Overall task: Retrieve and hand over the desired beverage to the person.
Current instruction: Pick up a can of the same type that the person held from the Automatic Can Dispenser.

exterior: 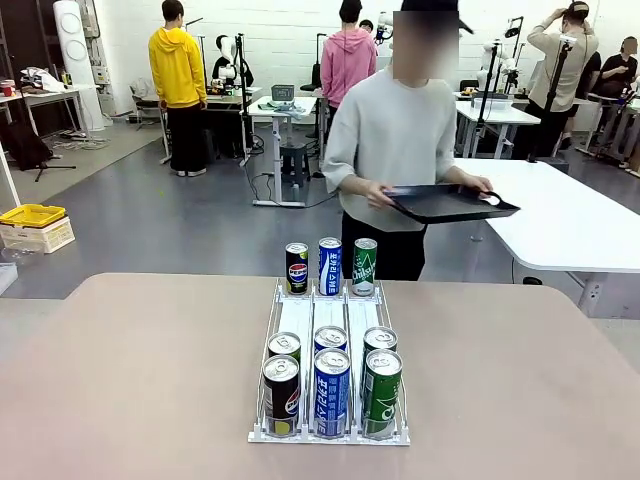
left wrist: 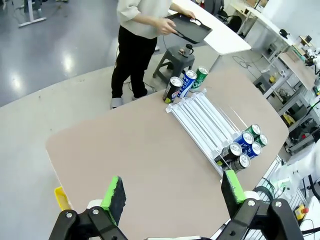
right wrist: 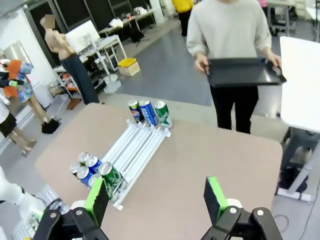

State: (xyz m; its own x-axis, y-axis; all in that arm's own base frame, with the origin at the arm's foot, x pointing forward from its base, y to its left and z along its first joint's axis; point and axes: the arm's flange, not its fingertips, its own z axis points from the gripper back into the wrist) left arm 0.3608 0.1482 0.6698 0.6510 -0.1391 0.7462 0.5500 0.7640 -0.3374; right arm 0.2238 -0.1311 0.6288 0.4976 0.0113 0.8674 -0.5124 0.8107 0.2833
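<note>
Down on the tabletop (exterior: 150,380), ahead of and below left claw (left wrist: 172,186) and right claw (right wrist: 157,191): rack (exterior: 330,315) of upright cans (exterior: 331,385), lanes running toward the person (exterior: 390,130) holding a black tray (exterior: 445,205). Both claws spread apart, empty. Seemingly centred, nearer neither arm. Cannot tell which can is wanted.

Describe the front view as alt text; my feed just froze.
A person in a light grey sweatshirt stands beyond the far edge of the table, holding a black tray. On the table sits a white three-lane rack: three cans, black, blue and green, stand at its far end, and six cans sit in two rows at its near end.
</note>
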